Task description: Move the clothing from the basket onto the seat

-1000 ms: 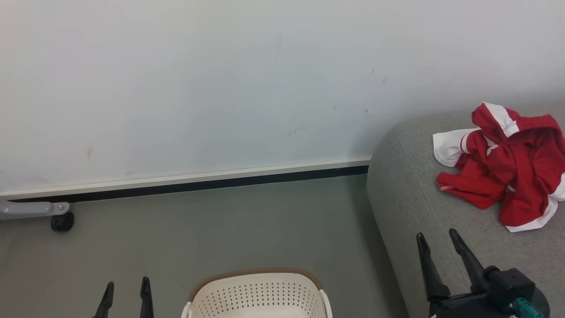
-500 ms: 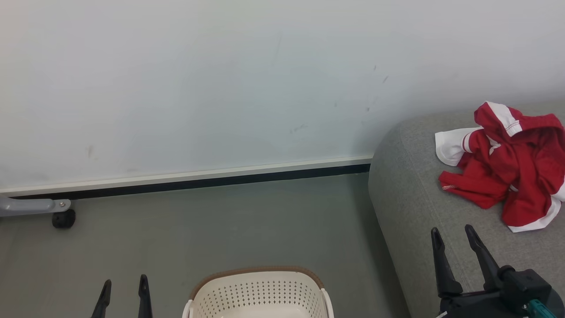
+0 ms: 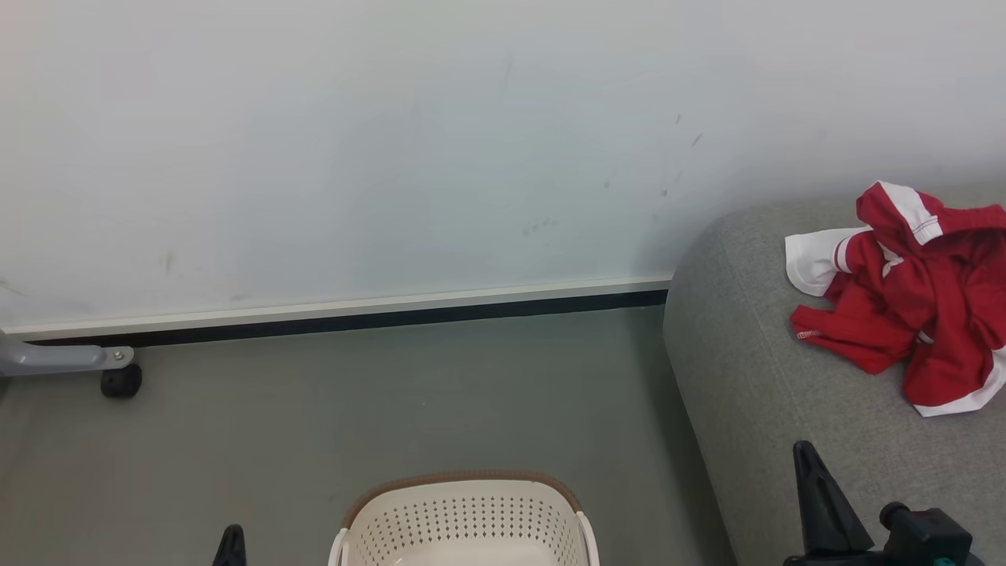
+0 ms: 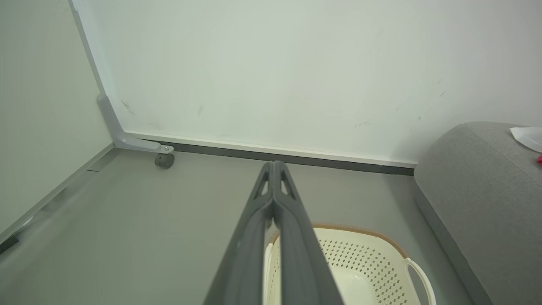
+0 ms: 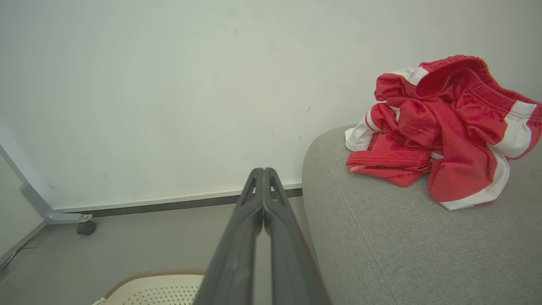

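change: left tool [image 4: 274, 166] and right tool [image 5: 263, 171] just snapped shut, both empty | clothing [image 3: 912, 306]: far right, on the seat [image 3: 747, 377] | basket [image 3: 464, 519]: near, looks empty | task: not done

Wht wall [image 3: 377, 149], gry floor [image 3: 440, 393].

basket [image 3: 464, 520]: near part below bottom edge | clothing [image 3: 931, 314]: cut by right edge | left claw [image 3: 231, 544]: tip alone
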